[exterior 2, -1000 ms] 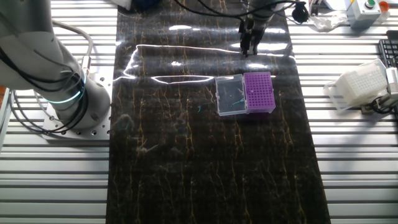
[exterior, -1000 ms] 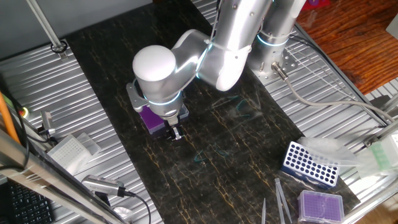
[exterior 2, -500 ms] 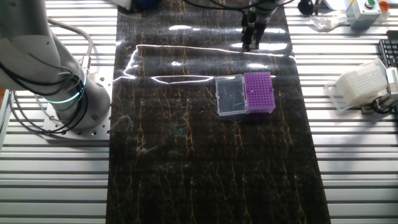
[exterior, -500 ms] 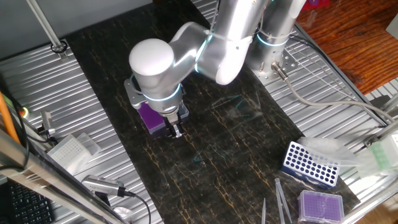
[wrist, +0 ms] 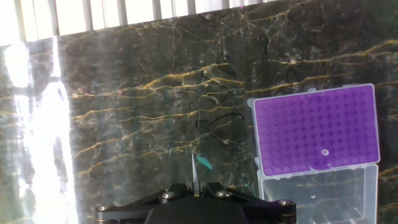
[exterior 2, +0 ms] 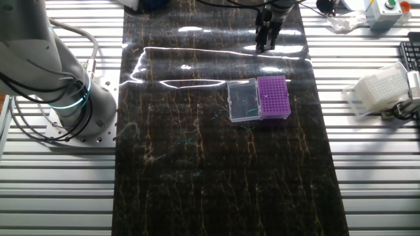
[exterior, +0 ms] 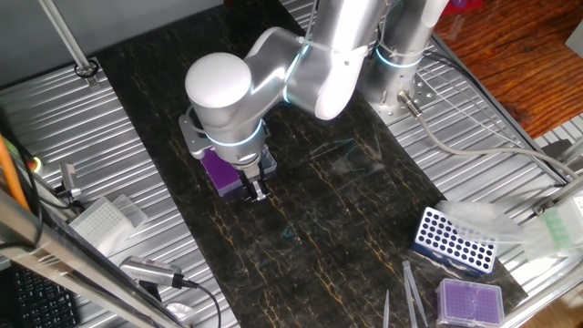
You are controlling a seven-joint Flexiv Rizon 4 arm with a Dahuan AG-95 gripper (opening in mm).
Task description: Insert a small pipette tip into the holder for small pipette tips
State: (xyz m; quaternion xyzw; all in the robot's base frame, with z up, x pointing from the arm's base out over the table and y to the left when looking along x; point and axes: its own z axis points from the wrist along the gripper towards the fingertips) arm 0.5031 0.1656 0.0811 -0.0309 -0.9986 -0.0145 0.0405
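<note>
In one fixed view the arm's white wrist housing has drifted a little up and to the left over the last second, while the pincer (exterior: 259, 191) looks unmoved there; the holder for small pipette tips (exterior: 221, 173) is mostly hidden under the wrist, only a purple corner showing, while a blue rack (exterior: 455, 240) and a paler purple box (exterior: 470, 302) sit well apart at the near right. In the other fixed view the pincer (exterior 2: 265, 44) has crept slightly right and farther from the holder (exterior 2: 273, 97), which lies unmoved on the dark marbled tabletop (exterior 2: 197, 164) with its clear lid (exterior 2: 242, 101) folded open to the left. In the hand view the fingers are drawn close together on a thin small pipette tip (wrist: 194, 171) that juts out between them, and the holder (wrist: 316, 129) sits to the right of the tip, apart from it. I judge the arm to be carrying the tip at height and not yet lined up over the grid, so a sideways move toward the holder is needed before any descent. No brand, label or writing can be read in any view.
</note>
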